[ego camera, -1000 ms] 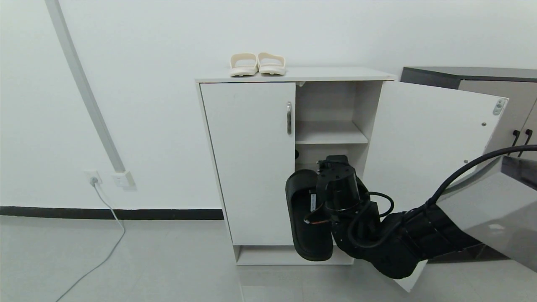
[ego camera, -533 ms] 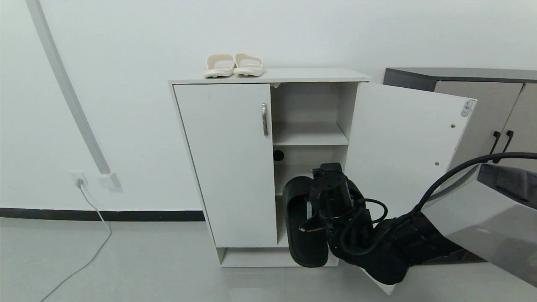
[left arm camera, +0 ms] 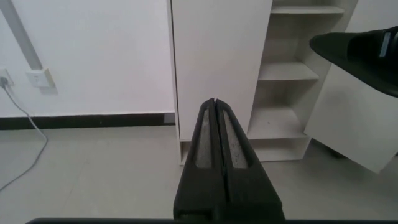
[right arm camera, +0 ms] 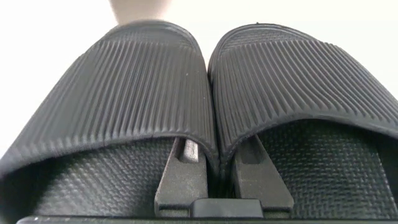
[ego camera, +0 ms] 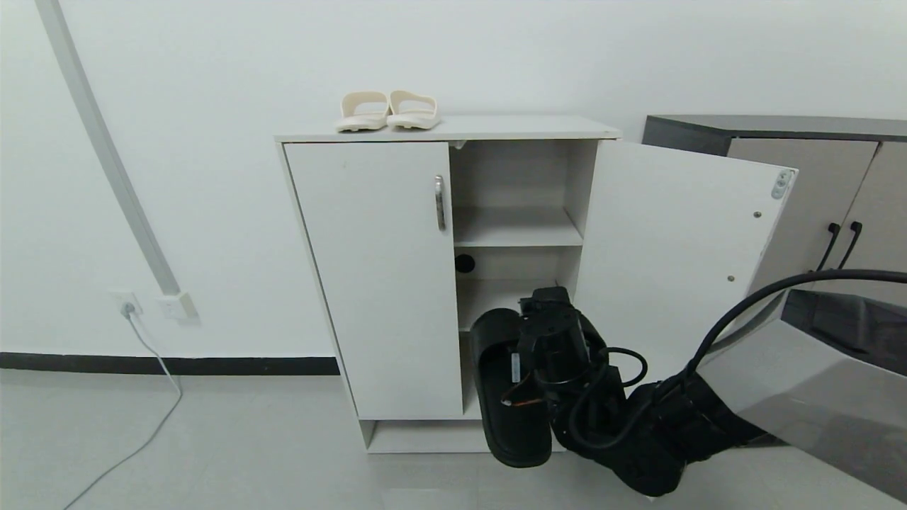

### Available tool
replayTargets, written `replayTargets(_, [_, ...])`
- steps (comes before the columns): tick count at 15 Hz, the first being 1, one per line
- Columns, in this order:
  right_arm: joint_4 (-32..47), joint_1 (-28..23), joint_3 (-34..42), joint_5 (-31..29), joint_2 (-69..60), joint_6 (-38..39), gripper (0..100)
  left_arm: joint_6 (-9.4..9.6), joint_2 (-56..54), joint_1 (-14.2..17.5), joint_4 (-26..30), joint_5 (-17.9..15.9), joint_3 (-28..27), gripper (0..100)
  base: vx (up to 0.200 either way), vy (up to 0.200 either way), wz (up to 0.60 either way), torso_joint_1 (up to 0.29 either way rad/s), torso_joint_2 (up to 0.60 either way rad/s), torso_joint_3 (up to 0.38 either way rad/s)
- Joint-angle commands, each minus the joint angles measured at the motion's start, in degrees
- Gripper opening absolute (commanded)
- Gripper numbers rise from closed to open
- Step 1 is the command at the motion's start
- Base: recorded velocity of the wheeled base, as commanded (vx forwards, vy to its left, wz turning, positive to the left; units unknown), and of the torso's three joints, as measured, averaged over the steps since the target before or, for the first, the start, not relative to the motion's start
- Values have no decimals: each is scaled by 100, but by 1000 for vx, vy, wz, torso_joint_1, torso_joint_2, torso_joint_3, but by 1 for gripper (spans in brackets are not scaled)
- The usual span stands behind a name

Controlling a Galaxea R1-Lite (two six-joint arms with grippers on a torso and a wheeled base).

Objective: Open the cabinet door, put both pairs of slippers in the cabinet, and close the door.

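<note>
Right hand [right arm camera: 219, 177] is gripping the black slippers [ego camera: 506, 397] as a pair. One finger [right arm camera: 185, 171] is sitting under each strap, and the two are closing down narrow on the slippers' touching inner walls, most likely so both travel in a single carry. The pair is hanging in front of the open right half of the cabinet [ego camera: 510, 128], about level with the lower shelf [ego camera: 489, 301]. The toes are pointing up toward the opening and the heels are pointing back toward the robot. That toe-first attitude is looking suited to sliding them onto a shelf without the straps catching. The right door [ego camera: 673, 241] is standing swung wide to the robot's right, giving the arm room beside it. The left door [ego camera: 375, 276] is staying closed, so only the right column of shelves is open to use. The upper shelf [ego camera: 517, 230] is lying bare. The cream slippers [ego camera: 387, 111] are sitting side by side on the cabinet top near its left end, well apart from the arm and not yet put away. Left hand [left arm camera: 214, 124] is hanging low and back from the cabinet, its fingers pressed together on nothing, apparently parked out of the way. Judging the job as roughly at its middle: door open, first pair about to go in.
</note>
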State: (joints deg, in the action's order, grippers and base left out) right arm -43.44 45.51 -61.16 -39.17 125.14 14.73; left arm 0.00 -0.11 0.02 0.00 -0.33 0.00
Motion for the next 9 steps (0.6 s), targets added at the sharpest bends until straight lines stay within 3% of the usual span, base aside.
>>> replayTargets(1, [-7,2,16,76,81,4,0,0,20,6,0,-2,0,0,0,0,0,0,0,0])
replayTargets(9, [-218,28,25,85,266,4,0,0,20,6,0,-20,0,0,0,0,0,0,0,0])
